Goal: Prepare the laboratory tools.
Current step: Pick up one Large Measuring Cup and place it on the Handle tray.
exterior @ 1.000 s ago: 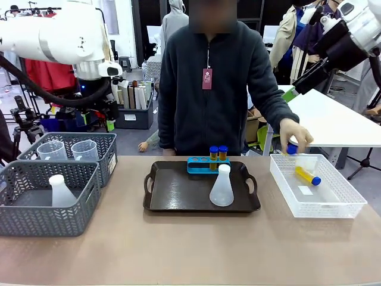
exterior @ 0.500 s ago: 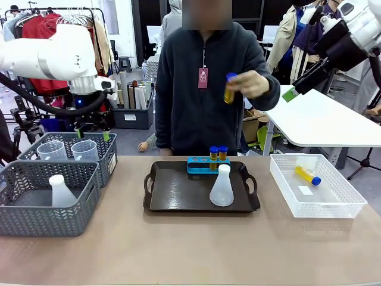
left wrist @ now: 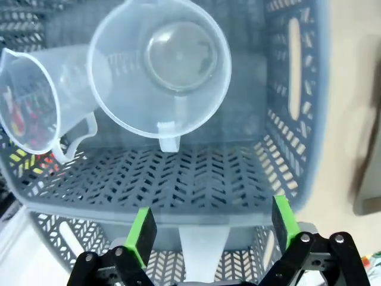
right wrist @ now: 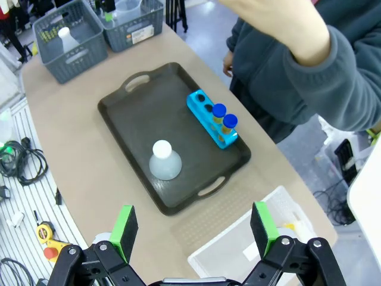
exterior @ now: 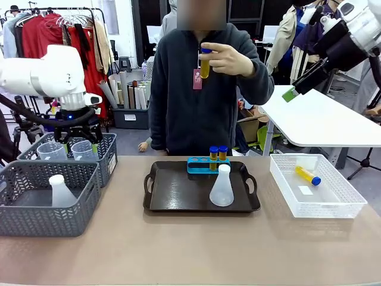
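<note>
Above the grey plastic basket (left wrist: pixel 292 137), my left gripper (left wrist: pixel 211 225) hangs spread; clear plastic measuring beaker (left wrist: pixel 158 59) stands upright straight ahead, handle toward me.

Setting: robotics test room in an open shared workspace, staged as a lab bench. Evidence: white robot arm (exterior: pixel 41 74) at left and a second arm (exterior: pixel 351 30) at right over a tan worktop (exterior: pixel 178 256) carrying a conical flask (exterior: pixel 222 190) and blue tube rack (exterior: pixel 199 165); camera tripod (exterior: pixel 21 116) far left, cables (right wrist: pixel 21 158) on the floor. Far side: clothes rail (exterior: pixel 53 30) with hanging garments, white table (exterior: pixel 333 122) at right.
</note>
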Robot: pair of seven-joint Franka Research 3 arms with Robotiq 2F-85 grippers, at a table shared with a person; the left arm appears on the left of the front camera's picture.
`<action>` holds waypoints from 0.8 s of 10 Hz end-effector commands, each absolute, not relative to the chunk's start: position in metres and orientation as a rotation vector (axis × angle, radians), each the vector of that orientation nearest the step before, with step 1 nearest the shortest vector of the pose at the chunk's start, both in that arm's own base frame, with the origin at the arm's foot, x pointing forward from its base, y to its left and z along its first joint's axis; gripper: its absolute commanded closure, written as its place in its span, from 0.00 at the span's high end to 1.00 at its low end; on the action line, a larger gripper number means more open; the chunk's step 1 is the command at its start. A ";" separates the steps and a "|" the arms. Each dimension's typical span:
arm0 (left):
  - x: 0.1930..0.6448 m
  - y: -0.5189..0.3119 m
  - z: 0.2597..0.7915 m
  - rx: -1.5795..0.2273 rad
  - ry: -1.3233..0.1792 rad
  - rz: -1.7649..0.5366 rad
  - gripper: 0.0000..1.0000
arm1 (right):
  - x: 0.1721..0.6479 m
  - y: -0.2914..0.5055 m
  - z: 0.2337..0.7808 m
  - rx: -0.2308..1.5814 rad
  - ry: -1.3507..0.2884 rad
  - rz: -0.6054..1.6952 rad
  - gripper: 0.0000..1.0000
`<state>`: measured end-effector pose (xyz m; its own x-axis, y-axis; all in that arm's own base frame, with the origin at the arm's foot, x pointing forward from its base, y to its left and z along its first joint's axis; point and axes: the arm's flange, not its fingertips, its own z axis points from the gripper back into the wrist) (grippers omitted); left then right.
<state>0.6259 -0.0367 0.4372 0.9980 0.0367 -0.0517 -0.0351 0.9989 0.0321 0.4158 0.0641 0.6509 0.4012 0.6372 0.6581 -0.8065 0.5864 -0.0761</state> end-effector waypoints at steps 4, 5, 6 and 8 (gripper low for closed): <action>0.633 -0.016 0.403 -0.036 0.013 0.079 1.00 | 0.415 0.064 0.652 0.288 -0.706 0.932 1.00; 0.634 -0.013 0.397 -0.044 -0.001 0.081 1.00 | 0.415 0.064 0.652 0.288 -0.706 0.932 1.00; 0.636 -0.011 0.396 -0.035 -0.007 0.081 1.00 | 0.415 0.064 0.652 0.288 -0.706 0.932 1.00; 0.639 -0.006 0.391 -0.015 -0.032 0.059 1.00 | 0.415 0.064 0.652 0.288 -0.706 0.932 1.00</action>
